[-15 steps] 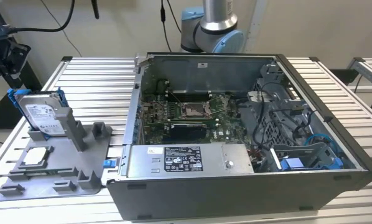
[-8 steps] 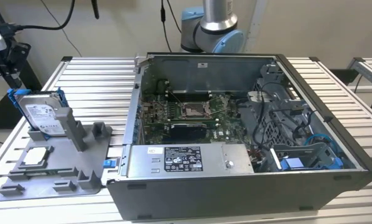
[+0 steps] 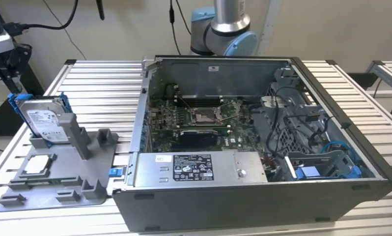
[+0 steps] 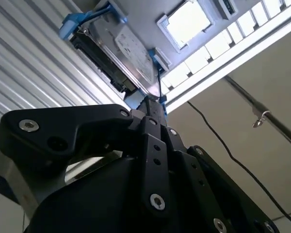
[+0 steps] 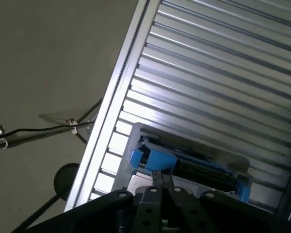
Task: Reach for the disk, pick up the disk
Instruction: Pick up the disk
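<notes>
The disk [image 3: 44,119] is standing on edge in a grey holder [image 3: 84,164] on the slatted metal surface [image 3: 101,83] — in the exterior view, at about nine o'clock from the open computer case [image 3: 248,206]. Blue rails are framing the disk on both sides. The end effector [image 5: 162,175] is at the disk, at roughly eleven o'clock from it in the exterior view. In both wrist views its tips are pointing at one blue rail. Its fingers are sitting closed on that rail — the disk is still resting in the holder.
</notes>
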Controlling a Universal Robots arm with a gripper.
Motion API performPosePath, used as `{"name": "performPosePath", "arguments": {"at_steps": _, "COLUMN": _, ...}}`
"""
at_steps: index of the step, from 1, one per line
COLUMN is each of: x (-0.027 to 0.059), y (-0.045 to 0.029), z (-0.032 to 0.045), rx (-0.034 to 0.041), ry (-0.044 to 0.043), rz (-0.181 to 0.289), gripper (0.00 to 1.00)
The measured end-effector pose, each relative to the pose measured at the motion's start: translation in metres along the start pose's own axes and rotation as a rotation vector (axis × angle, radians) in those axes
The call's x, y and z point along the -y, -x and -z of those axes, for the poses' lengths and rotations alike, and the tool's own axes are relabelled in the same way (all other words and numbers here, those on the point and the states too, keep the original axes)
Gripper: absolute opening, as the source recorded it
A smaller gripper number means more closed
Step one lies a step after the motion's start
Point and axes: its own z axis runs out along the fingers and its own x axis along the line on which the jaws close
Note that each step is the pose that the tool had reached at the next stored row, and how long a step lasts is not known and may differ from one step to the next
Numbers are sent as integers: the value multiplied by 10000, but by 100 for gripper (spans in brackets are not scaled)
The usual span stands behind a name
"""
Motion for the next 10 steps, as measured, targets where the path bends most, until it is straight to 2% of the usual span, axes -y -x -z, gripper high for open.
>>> {"name": "performPosePath", "arguments": {"at_steps": 10, "x": 0, "y": 0, "z": 0, "rx": -70, "ry": 0, "rz": 1820, "gripper": 0}}
